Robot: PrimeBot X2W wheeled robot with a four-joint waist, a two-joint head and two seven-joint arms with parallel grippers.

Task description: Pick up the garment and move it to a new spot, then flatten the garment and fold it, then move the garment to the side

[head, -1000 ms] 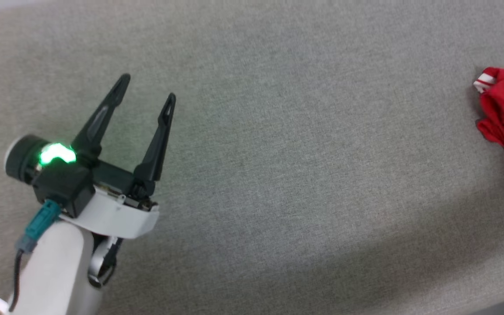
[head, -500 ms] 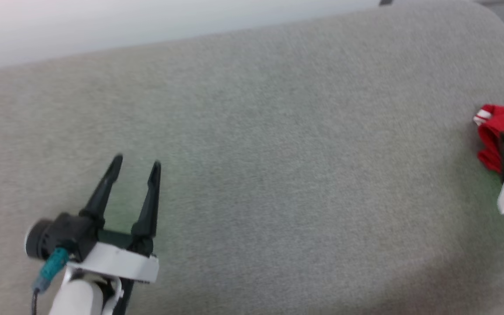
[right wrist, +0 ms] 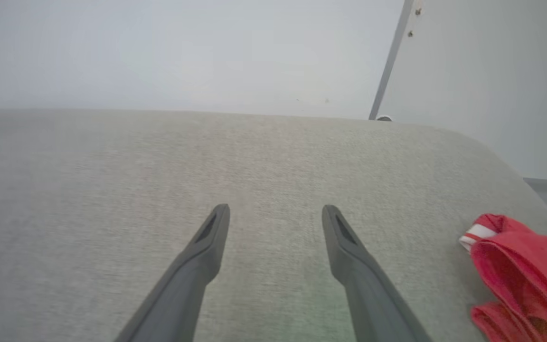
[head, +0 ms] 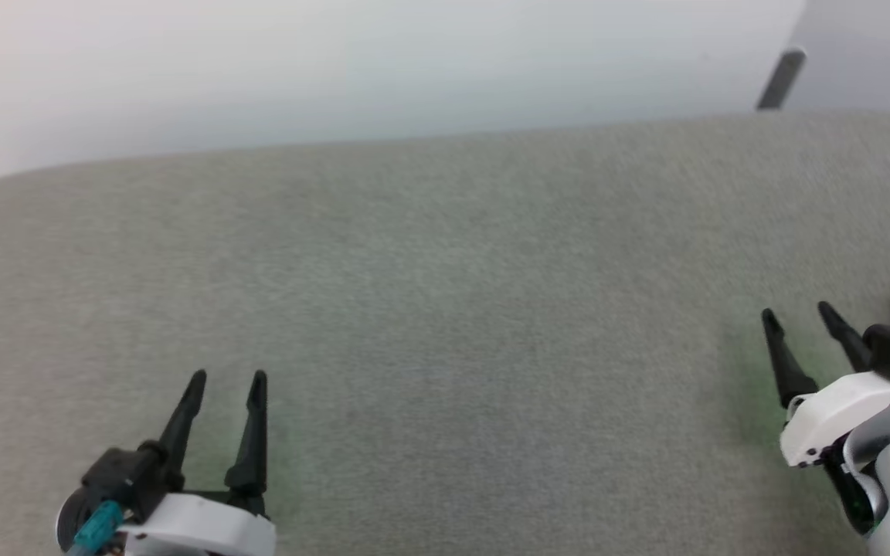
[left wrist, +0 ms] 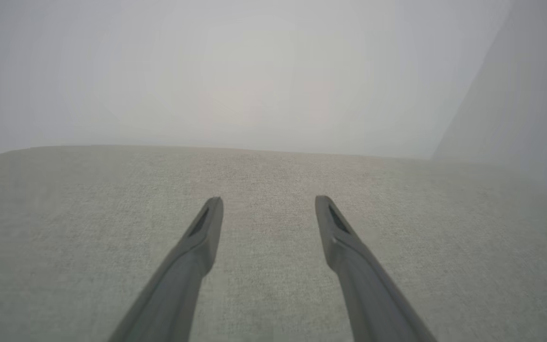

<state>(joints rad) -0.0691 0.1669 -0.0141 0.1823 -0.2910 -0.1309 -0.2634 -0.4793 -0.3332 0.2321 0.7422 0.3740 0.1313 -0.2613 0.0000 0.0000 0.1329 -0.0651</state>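
**Right wrist view: garment bunched outside the wide jaws**

The garment (right wrist: 520, 275) is seen crumpled on the grey padded surface (right wrist: 112, 180), beyond the right finger of the right gripper (right wrist: 276, 213) and not between its jaws, which are spread wide and empty. The left gripper (head: 227, 378) is likewise held wide and empty, well apart from the cloth. If the jaws were closed here, only bare surface would be caught. If only one fold were pinched, the jersey could be dragged or dropped.
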